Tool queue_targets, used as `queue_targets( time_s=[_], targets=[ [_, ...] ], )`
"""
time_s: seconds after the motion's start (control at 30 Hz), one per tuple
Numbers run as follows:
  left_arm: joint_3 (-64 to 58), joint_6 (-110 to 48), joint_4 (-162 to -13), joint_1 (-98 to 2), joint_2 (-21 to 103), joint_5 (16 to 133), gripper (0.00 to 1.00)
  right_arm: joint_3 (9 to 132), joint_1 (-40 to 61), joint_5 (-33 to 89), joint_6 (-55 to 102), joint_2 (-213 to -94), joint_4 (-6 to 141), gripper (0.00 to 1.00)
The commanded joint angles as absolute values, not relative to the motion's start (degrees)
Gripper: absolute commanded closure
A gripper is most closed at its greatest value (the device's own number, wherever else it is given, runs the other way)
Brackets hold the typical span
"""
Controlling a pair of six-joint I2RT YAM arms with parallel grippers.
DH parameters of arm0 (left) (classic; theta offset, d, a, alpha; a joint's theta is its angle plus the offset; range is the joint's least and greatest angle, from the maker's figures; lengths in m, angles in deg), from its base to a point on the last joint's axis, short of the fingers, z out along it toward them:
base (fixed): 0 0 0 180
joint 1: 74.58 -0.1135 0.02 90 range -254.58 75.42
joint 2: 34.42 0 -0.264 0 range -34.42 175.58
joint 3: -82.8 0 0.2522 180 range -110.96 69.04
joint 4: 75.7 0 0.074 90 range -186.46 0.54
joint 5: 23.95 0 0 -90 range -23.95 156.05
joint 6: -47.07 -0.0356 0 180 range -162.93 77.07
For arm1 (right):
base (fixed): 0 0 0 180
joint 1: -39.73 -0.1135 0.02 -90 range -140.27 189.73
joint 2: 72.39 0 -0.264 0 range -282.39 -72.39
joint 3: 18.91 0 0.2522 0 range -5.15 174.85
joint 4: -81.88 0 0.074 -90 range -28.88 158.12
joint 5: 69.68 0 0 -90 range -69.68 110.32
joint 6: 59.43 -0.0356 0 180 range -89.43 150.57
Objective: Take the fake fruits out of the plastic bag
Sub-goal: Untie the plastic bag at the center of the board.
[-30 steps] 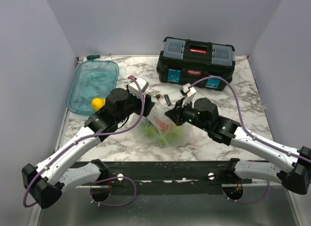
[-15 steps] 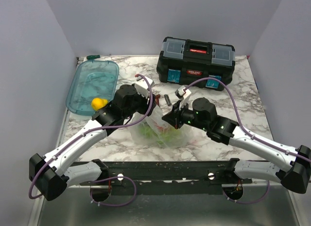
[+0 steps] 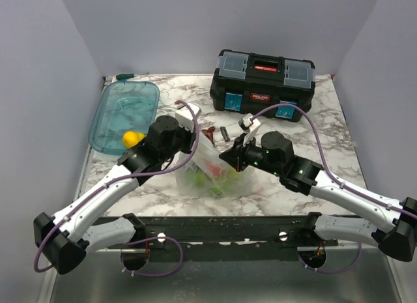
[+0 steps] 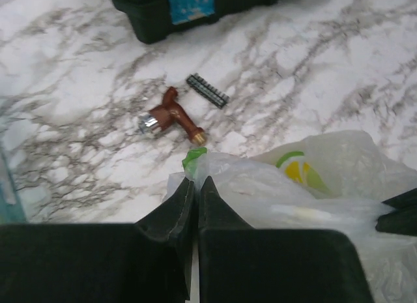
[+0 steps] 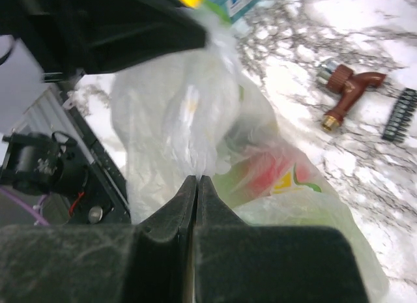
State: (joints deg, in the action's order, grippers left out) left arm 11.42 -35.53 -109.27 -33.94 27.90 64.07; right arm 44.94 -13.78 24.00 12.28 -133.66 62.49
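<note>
Pinching plastic bag point(image 5: 186, 117): left tool point(image 4: 195, 181), right tool point(image 5: 196, 179); fake fruits point(image 5: 260, 167) inside.

Just ahead of my left gripper point(image 4: 197, 182) I've got a brown tap-like fitting point(image 4: 169, 117) lying on the marble table point(image 4: 313, 68). A black toothed strip point(image 4: 208, 90) sits near it, just beyond. Further ahead there's the black toolbox point(image 3: 263, 83), lid shut. Off to the gripper's left, the teal tub point(image 3: 124, 114).
</note>
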Motion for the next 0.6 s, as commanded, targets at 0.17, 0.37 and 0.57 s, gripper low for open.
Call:
queue_targets(
  time_s=[0.17,0.37,0.57],
  targets=[
    [26.32,-35.42,-88.74,-34.23,6.48,49.97,1.00,40.67,-13.68,-11.20,-10.48,-127.33,58.04,0.99],
    [25.58,-35.29,-89.32,-34.15,7.58,57.13,1.00,37.74,-13.66,-2.27,-4.32,-125.49,65.09,0.96],
    [24.27,-35.84,-91.45,-34.19,8.19,68.36,1.00,46.37,-13.63,-1.73,3.46,-129.87,56.50,0.70]
  ],
)
